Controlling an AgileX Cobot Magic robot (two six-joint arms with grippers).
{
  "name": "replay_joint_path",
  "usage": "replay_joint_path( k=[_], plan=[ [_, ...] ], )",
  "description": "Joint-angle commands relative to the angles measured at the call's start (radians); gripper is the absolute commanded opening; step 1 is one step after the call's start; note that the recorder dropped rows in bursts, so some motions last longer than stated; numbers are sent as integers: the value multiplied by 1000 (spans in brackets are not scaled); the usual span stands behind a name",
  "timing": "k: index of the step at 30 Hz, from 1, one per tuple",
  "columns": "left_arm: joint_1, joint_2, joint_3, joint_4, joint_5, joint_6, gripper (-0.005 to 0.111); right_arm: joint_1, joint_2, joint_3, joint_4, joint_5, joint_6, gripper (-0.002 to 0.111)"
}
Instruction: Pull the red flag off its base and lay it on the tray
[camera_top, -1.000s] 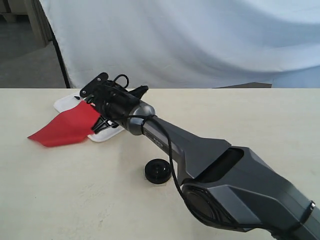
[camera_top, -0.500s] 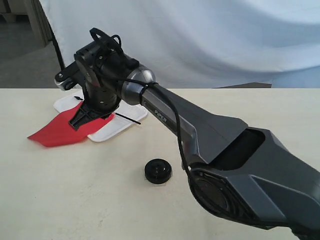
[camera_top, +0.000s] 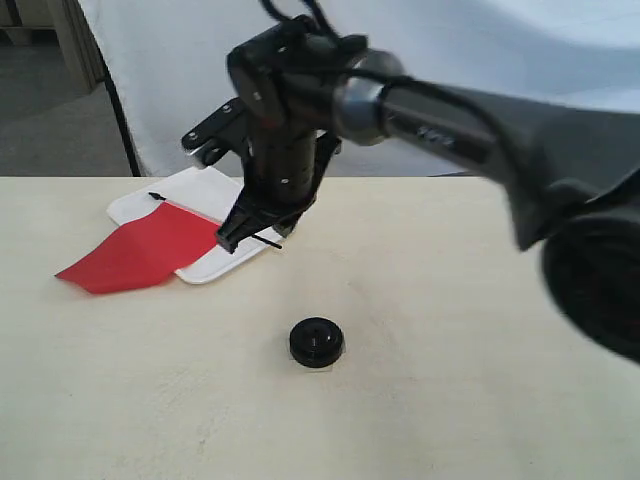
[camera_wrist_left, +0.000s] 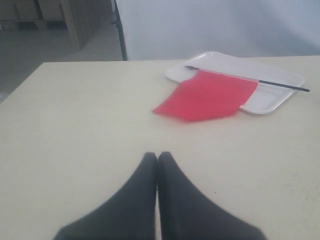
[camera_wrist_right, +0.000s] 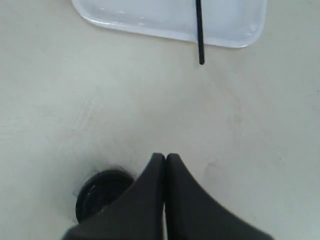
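Note:
The red flag (camera_top: 140, 252) lies flat, its thin black pole (camera_top: 262, 239) resting across the white tray (camera_top: 204, 186) while the cloth hangs over the tray's rim onto the table. The left wrist view shows the same flag (camera_wrist_left: 206, 95) and tray (camera_wrist_left: 272, 99). The round black base (camera_top: 317, 342) stands alone on the table, nearer the front. My right gripper (camera_top: 228, 243) hovers above the table to the right of the tray, shut and holding nothing; in its own view it (camera_wrist_right: 165, 157) is over bare table, with the base (camera_wrist_right: 99, 194) beside it and the pole end (camera_wrist_right: 200, 50) ahead. My left gripper (camera_wrist_left: 157, 156) is shut and holding nothing, well short of the flag.
The right arm (camera_top: 470, 110) stretches from the right across the middle of the table. A white cloth backdrop (camera_top: 420, 60) hangs behind the table's far edge. A dark stand leg (camera_top: 122, 120) rises at the back left.
My right gripper has let go of the flag, risen from the tray and drawn back to the right. The flag now lies still with its pole across the tray.

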Motion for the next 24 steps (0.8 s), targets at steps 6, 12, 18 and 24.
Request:
replay_joint_path(
  k=[6, 12, 18, 24],
  plan=[
    [-2, -3, 2, 3, -5, -6, 0, -204, -616, 773, 19, -513, 191, -1],
    [-2, -3, 2, 3, -5, -6, 0, -534, -960, 1071, 19, -536, 232, -1],
    [-2, -3, 2, 3, -5, -6, 0, -828, -1300, 1234, 19, -628, 383, -1],
    [-4, -3, 2, 3, -5, -6, 0, -808, -1634, 1403, 18, -806, 410, -1]
  ],
)
